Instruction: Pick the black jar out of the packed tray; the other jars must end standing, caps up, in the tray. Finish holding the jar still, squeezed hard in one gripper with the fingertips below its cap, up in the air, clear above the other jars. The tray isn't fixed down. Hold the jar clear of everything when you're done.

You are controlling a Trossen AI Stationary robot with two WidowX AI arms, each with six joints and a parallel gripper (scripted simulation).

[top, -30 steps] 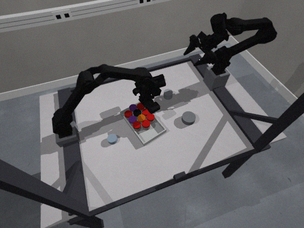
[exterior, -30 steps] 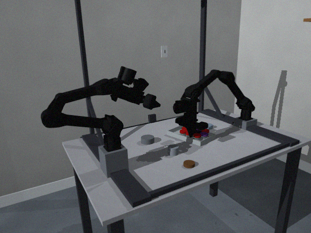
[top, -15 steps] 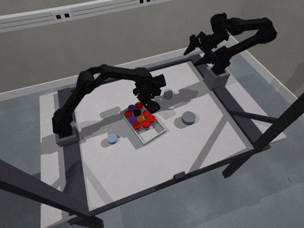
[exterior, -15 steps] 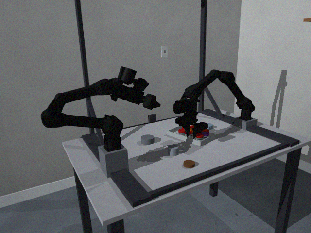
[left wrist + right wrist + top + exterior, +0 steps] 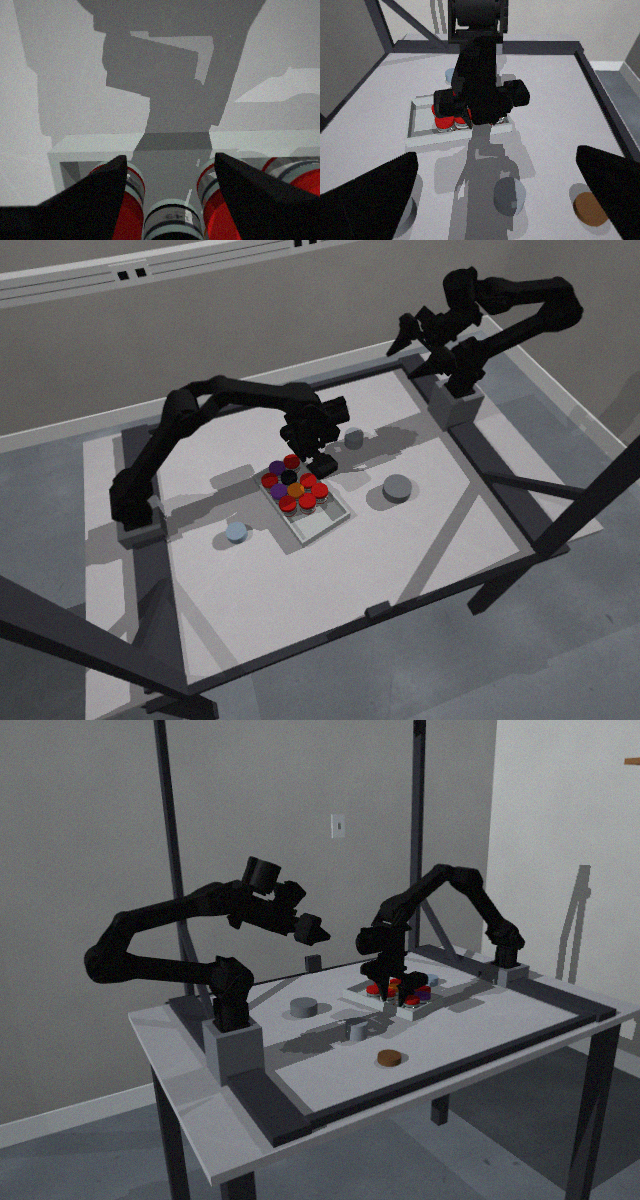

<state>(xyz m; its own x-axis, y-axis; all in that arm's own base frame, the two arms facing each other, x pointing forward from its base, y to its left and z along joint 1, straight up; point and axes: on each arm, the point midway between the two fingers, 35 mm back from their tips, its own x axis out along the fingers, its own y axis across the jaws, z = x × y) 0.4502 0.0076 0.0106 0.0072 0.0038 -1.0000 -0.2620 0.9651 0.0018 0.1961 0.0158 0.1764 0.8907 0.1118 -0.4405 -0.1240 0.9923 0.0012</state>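
Observation:
The black jar [image 5: 288,477] stands in the middle of a packed group of red, purple and orange capped jars at the far end of the grey tray [image 5: 305,503]. My left gripper [image 5: 311,459] reaches down at that end of the tray, its fingers pushed in among the jars. In the left wrist view the fingers stand apart, each against a red jar [image 5: 127,212], with a grey-bodied jar [image 5: 172,220] low between them; just the edge of its black cap is in view. My right gripper [image 5: 408,338] is open and empty, high above its base.
A small grey cylinder [image 5: 353,437], a wide grey disc [image 5: 397,486] and a light blue disc [image 5: 236,531] stand on the table around the tray. A brown disc [image 5: 388,1057] lies near the table's edge. The near third of the tray holds no jars.

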